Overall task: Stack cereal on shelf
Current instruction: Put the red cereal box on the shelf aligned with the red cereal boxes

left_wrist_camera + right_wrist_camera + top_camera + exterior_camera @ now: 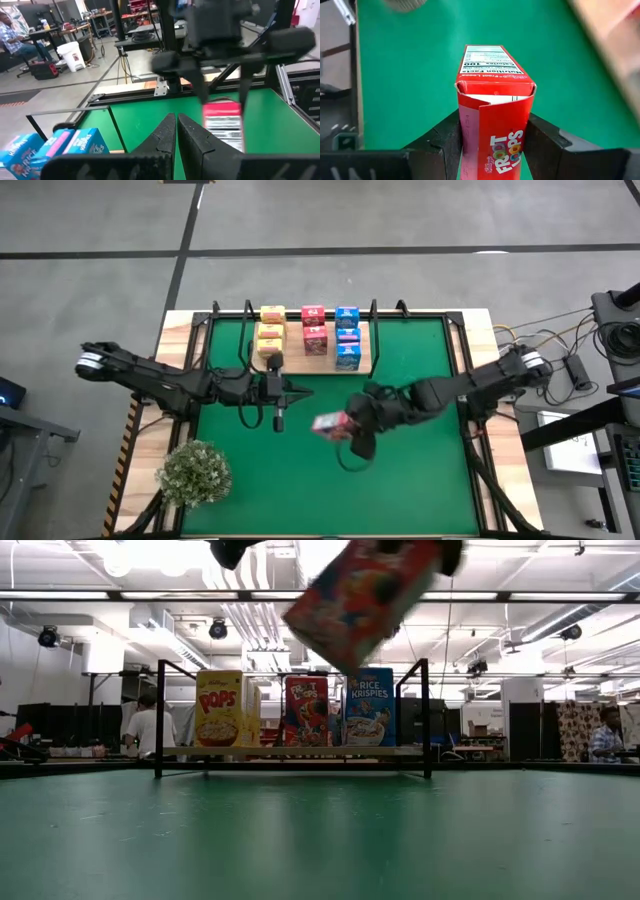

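The shelf point(293, 352), a light wooden board with a black wire frame, lies at the far middle of the green mat. Yellow point(271, 322), red point(314, 326) and blue point(347, 337) cereal cartons stand on it in rows. My right gripper point(347, 430) is over the middle of the mat, shut on another red cereal carton point(495, 120), which shows tilted at the top of the low view point(362, 595). My left gripper point(303, 391) hangs shut and holding nothing just near of the shelf, pointing toward the right arm. My right gripper pinches the red carton between its two fingers point(445, 137), one on each of two opposite side faces point(465, 125). The fingers slant downward from the table's right side. The carton is lifted clear of the mat and tilted, its printed front toward the low camera.
A bushy pale green plant point(195, 472) stands at the mat's near left corner. The green mat point(420, 480) has bare room near and right of the grippers. People sit in the room beyond the table point(150, 725).
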Tool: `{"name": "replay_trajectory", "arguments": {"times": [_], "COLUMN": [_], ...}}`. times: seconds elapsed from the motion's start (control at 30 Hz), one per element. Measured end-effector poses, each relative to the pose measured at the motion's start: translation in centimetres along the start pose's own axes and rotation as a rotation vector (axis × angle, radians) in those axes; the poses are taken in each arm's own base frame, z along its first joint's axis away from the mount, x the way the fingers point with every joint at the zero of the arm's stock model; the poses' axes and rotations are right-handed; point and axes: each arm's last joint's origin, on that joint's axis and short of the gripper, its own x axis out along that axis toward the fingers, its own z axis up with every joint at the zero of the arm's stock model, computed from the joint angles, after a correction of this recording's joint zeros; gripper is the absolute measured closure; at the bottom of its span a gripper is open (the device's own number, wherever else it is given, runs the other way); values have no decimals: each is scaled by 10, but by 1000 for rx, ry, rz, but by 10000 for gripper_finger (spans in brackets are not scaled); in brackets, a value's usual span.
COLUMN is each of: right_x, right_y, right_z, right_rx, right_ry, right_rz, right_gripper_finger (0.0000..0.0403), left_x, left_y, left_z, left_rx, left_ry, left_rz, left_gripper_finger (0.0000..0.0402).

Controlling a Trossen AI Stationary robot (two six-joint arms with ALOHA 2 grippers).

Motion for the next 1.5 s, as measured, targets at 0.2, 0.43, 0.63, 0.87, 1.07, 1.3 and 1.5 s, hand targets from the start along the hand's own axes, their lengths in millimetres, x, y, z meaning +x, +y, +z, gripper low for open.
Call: {"name": "replay_trajectory", "arguments": {"times": [0.2, 0.43, 0.63, 0.87, 1.07, 1.3, 1.5], "right_x": [-6, 6, 32, 61, 68, 68, 68], "right_y": [-21, -48, -76, -101, -117, -137, -144], "right_z": [48, 88, 111, 129, 135, 139, 139], "right_rx": [-123, -240, -343, -441, -514, -512, -510], "right_ry": [-38, 45, 205, 320, 329, 340, 344], "right_rz": [-63, -169, -237, -258, -264, -282, -264], "right_gripper_finger": [239, 239, 239, 239, 239, 239, 239], "left_x": [-13, -21, -24, -33, -45, -58, -60], "left_y": [4, 7, 8, 11, 15, 19, 20], "left_z": [9, 14, 16, 18, 23, 30, 31], "left_rx": [17, 36, 45, 38, 33, 38, 45], "left_ry": [-31, -53, -55, -40, -48, -89, -96], "left_rz": [2, 6, 6, 4, 5, 12, 13], "left_gripper_finger": [402, 402, 402, 402, 402, 402, 402]}}
